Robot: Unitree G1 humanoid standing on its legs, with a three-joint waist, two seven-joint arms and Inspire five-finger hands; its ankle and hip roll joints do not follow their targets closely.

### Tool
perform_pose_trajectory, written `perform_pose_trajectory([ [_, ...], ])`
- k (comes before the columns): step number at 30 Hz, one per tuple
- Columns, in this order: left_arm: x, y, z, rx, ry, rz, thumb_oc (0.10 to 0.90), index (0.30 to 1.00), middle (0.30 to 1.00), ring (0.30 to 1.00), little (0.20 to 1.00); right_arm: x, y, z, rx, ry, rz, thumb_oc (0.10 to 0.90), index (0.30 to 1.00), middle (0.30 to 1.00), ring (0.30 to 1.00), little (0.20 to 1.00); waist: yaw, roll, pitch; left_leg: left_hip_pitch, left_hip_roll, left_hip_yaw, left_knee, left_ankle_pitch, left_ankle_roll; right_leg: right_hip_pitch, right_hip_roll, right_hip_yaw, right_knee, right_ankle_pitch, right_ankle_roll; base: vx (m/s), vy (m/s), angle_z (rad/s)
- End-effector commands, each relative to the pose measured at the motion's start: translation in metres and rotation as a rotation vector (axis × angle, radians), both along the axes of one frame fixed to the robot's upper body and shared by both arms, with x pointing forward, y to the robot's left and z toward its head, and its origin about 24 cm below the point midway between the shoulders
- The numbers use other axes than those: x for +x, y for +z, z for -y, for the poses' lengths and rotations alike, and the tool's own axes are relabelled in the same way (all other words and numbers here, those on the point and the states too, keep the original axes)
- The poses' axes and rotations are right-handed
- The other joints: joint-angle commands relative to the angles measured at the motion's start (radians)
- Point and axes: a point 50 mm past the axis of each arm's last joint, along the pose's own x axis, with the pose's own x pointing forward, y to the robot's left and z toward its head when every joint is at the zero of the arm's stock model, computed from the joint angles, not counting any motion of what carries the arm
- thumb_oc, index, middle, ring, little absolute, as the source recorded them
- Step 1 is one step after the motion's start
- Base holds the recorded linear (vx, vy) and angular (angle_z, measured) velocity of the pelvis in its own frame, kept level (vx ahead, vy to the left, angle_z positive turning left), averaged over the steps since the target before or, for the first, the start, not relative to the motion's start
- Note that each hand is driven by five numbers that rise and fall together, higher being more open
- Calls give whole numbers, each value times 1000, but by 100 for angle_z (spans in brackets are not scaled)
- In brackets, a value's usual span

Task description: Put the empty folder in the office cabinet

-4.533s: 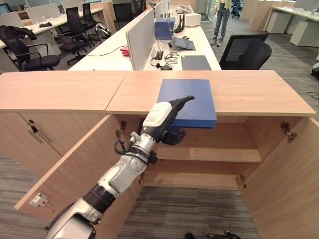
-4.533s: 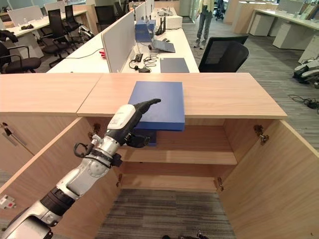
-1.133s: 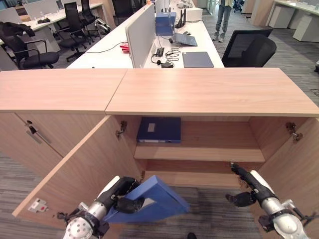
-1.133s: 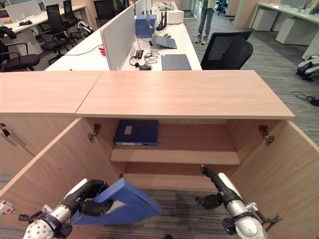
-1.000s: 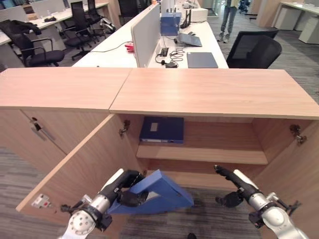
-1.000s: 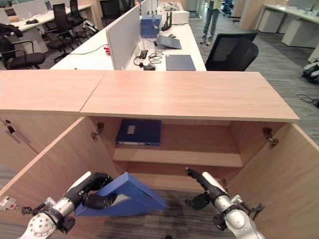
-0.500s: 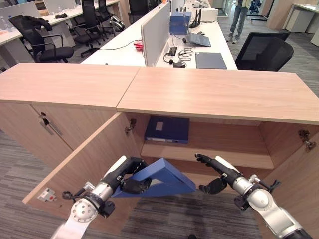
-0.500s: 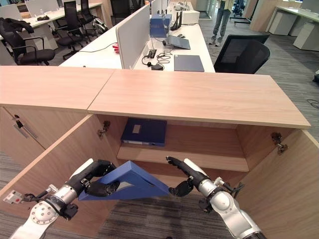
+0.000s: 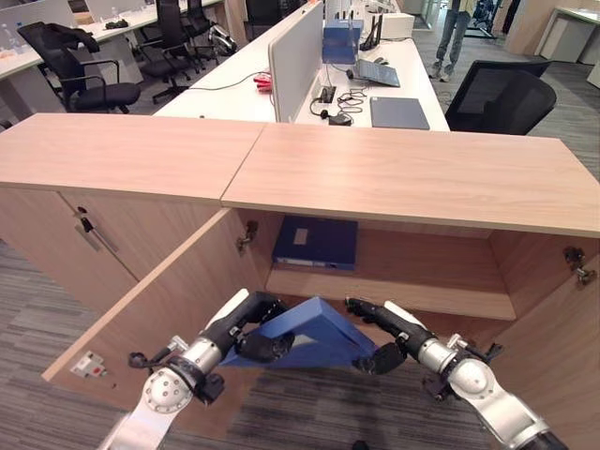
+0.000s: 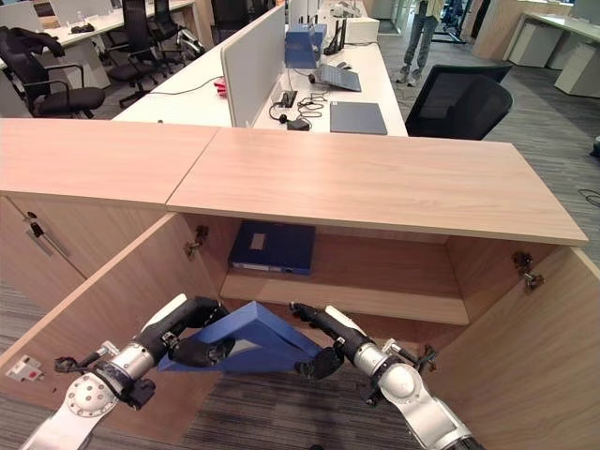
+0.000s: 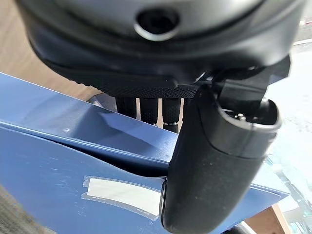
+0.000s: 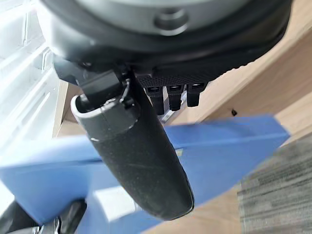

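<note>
The fingers [image 9: 265,302] of the left hand [image 9: 246,323] are curled over the upper cover of the blue folder [image 9: 305,336] while the thumb is pressed beneath, so the folder is pinched at its left edge. The fingers [image 9: 364,307] of the right hand [image 9: 389,334] are held straight along the folder's right edge, the thumb set under it. The folder is held shut and tilted, in front of the open cabinet [image 9: 403,281], below the level of its shelf [image 9: 422,294]. A second blue folder [image 9: 317,242] is seen lying flat on that shelf, at its left end. Above the shelf, the cabinet's wooden top [image 9: 412,173] is seen, and both doors are swung outward.
</note>
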Motion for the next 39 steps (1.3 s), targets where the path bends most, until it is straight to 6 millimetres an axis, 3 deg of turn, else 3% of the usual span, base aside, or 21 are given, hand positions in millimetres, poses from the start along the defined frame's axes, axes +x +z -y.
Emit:
perform_pose_trajectory([
  [1, 21, 69, 33, -137, -195, 346, 400, 300, 300, 300, 300, 32, 53, -25, 135, 80, 231, 800, 900, 900, 900, 900, 3, -16, -43, -30, -35, -92, -6, -61, -7, 59, 2, -73, 7, -81, 42, 0, 0, 0],
  [3, 19, 76, 47, -238, -259, 344, 400, 300, 300, 300, 300, 35, 50, -33, 148, 90, 225, 800, 900, 900, 900, 900, 4, -14, -45, -29, -36, -96, -6, -62, -7, 59, 2, -76, 7, -82, 42, 0, 0, 0],
  [9, 18, 84, 59, -339, -309, 343, 400, 300, 300, 300, 300, 37, 45, -43, 175, 95, 200, 800, 900, 900, 900, 900, 6, -14, -46, -30, -37, -100, -6, -61, -7, 61, 2, -78, 7, -83, 42, 0, 0, 0],
  [15, 17, 92, 82, -538, -398, 297, 400, 300, 300, 300, 300, 35, 25, -59, 246, 76, 98, 800, 900, 900, 900, 900, 4, -13, -47, -29, -38, -103, -6, -62, -9, 64, -1, -82, 7, -84, 43, 0, 0, 0],
  [16, 18, 91, 83, -558, -401, 284, 400, 300, 300, 300, 300, 34, 23, -60, 253, 70, 87, 756, 834, 834, 834, 834, 4, -13, -47, -29, -38, -103, -6, -63, -9, 64, -2, -82, 7, -84, 43, 0, 0, 0],
  [17, 18, 91, 83, -558, -401, 284, 400, 300, 300, 300, 300, 34, 23, -60, 253, 70, 88, 756, 834, 834, 834, 834, 4, -13, -46, -29, -38, -103, -6, -63, -9, 64, -2, -82, 7, -84, 43, 0, 0, 0],
  [19, 18, 86, 90, -630, -424, 214, 400, 300, 300, 300, 300, 32, 6, -62, 319, 3, -2, 400, 300, 300, 300, 300, 2, -9, -47, -27, -37, -102, -6, -62, -9, 64, -2, -82, 7, -83, 44, 0, 0, 0],
  [25, 18, 84, 91, -676, -441, 167, 400, 300, 300, 300, 300, 25, -15, -66, 339, -35, -93, 400, 300, 300, 300, 300, 1, -7, -45, -24, -38, -100, -6, -65, -11, 67, -1, -80, 7, -85, 44, 0, 0, 0],
  [39, 19, 76, 80, -639, -404, 141, 400, 300, 300, 300, 300, 16, -26, -48, 190, -5, -91, 400, 300, 300, 300, 300, -3, -13, -48, -14, -35, -99, -6, -75, -12, 75, 0, -81, 7, -94, 48, 7, 0, 0],
])
